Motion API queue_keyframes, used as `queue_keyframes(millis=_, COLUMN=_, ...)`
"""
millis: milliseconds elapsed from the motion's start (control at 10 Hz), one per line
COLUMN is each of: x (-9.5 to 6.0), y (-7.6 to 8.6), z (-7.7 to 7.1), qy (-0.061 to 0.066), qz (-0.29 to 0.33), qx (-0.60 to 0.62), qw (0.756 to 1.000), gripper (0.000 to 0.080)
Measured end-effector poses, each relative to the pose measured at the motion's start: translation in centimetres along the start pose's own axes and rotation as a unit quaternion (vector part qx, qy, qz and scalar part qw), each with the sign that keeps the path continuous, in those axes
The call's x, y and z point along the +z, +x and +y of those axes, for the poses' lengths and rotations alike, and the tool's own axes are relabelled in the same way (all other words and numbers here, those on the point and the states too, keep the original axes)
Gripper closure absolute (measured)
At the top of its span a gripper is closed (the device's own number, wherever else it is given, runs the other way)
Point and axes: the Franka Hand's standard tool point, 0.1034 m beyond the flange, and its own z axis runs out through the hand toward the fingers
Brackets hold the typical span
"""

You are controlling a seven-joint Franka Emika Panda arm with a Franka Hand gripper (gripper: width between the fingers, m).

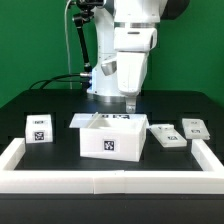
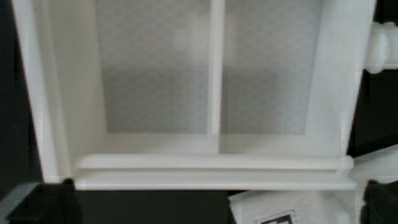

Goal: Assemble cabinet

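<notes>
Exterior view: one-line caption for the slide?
Panda gripper over the tagged white cabinet body, loose insert pieces alongside, inside a low white border frame.

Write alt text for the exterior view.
The robot's gripper hangs over an open white cabinet body on a black table. A small tagged block lies on the exterior view's left; two flat panels lie on its right.

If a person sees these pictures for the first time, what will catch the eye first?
The white robot arm stands at the centre of the exterior view, its gripper low over the open white cabinet body. In the wrist view that body fills the picture, showing two compartments split by a thin wall. Small white pieces lie beside it: one at the exterior view's left, two at its right.
</notes>
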Motion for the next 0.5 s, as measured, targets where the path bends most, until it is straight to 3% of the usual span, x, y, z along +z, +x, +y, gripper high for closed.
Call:
queue_keyframes(millis=200, x=1.1, y=0.1, z=-2.3, qy=-0.013, qz=0.007, qx=-0.002, qw=1.000, gripper=0.0001)
queue_keyframes(millis=500, x=3.4, y=-0.3, z=-5.0, qy=-0.012, qz=0.012, qx=-0.003, qw=1.000, gripper=0.0001)
